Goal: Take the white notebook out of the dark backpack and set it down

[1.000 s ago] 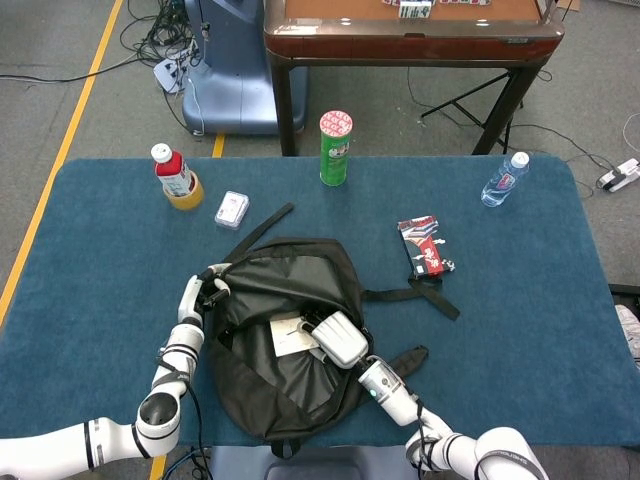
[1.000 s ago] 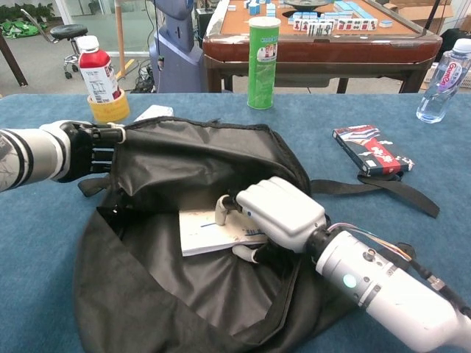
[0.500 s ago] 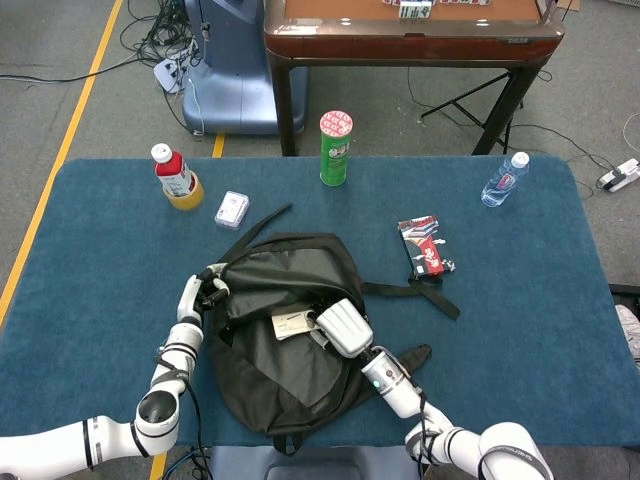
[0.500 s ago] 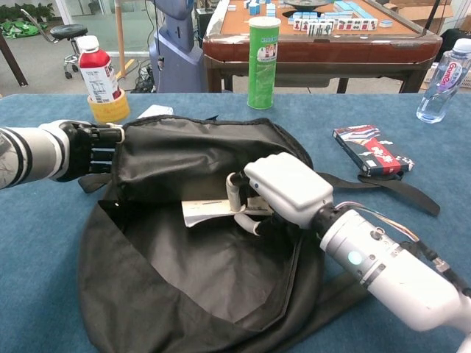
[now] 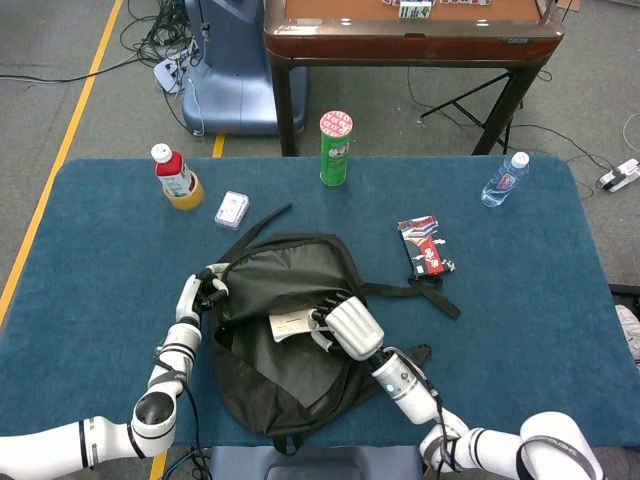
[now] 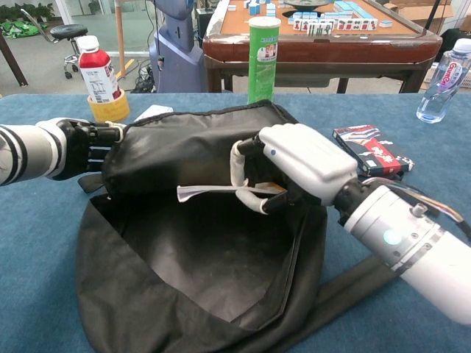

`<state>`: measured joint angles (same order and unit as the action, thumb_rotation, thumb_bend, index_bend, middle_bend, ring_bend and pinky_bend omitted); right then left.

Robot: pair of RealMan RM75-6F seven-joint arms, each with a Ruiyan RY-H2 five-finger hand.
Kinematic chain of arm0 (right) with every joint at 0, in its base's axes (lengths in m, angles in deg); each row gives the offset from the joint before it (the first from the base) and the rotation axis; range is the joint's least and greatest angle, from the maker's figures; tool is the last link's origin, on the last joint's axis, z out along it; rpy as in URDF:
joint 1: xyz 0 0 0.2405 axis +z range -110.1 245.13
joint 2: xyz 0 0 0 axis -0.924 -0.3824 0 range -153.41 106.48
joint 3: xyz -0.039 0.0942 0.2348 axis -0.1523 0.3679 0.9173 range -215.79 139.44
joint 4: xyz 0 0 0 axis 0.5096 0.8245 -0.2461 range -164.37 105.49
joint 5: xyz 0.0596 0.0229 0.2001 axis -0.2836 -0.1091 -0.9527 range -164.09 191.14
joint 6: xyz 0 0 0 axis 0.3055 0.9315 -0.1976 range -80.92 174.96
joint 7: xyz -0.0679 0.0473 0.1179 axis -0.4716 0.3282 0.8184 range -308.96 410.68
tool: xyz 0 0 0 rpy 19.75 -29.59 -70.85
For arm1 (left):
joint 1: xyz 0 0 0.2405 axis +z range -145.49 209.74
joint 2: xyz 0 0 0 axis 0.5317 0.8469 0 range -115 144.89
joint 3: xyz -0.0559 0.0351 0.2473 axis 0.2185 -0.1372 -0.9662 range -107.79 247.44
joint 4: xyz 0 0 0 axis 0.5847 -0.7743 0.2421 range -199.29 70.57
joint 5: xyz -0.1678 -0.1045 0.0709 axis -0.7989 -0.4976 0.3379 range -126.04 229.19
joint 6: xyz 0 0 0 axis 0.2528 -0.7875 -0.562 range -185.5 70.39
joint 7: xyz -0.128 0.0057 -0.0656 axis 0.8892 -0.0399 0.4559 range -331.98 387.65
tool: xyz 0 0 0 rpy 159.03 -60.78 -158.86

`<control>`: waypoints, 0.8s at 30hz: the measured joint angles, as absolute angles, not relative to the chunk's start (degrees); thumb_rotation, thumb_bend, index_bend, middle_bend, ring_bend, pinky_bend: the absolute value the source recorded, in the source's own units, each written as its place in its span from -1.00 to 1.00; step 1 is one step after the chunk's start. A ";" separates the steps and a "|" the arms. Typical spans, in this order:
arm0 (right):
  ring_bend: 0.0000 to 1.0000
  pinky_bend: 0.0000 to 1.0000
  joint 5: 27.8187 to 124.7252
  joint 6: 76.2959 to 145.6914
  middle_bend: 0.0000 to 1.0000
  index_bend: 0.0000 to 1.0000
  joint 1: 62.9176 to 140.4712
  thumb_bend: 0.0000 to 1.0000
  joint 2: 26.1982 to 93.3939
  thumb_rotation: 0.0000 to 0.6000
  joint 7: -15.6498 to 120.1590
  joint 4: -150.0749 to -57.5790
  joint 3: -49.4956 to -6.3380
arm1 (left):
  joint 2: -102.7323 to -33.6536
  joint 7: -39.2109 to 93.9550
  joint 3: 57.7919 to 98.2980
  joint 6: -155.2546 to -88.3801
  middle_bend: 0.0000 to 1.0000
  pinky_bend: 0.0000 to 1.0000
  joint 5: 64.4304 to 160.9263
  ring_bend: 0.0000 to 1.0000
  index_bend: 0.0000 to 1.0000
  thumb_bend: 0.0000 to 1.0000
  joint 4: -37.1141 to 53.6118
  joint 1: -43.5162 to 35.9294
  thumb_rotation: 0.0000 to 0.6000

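Both hands grip: left hand (image 6: 81, 147) should hold the backpack (image 6: 184, 294) rim while right hand (image 6: 294, 165) lifts its pinched notebook (image 6: 210, 193) level

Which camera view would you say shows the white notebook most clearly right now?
The head view: it shows the white notebook's flat cover, held by the right hand in the dark backpack's opening. The chest view catches it nearly edge-on, a thin white strip.
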<state>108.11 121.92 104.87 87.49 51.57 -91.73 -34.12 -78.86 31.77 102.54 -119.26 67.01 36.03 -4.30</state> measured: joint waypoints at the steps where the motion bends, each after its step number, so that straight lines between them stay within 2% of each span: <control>1: 0.05 -0.04 108.16 122.13 0.19 0.37 104.69 0.24 86.31 1.00 51.13 -93.59 -34.11 | -78.80 31.79 102.45 -119.29 -0.11 -0.61 67.10 -0.21 -0.21 0.68 36.16 -4.26 1.00; 15: 0.13 0.08 108.88 125.53 0.25 0.43 101.61 0.23 68.35 1.00 49.62 -116.70 -33.26 | -77.73 31.37 101.36 -119.36 -0.12 -0.61 68.18 -0.22 -0.21 0.68 36.71 -4.09 1.00; 24: 0.16 0.12 107.73 128.51 0.27 0.45 99.24 0.23 55.02 1.00 53.14 -128.97 -29.95 | -76.77 31.48 99.26 -117.69 -0.14 -0.61 69.77 -0.22 -0.21 0.68 37.38 -3.28 1.00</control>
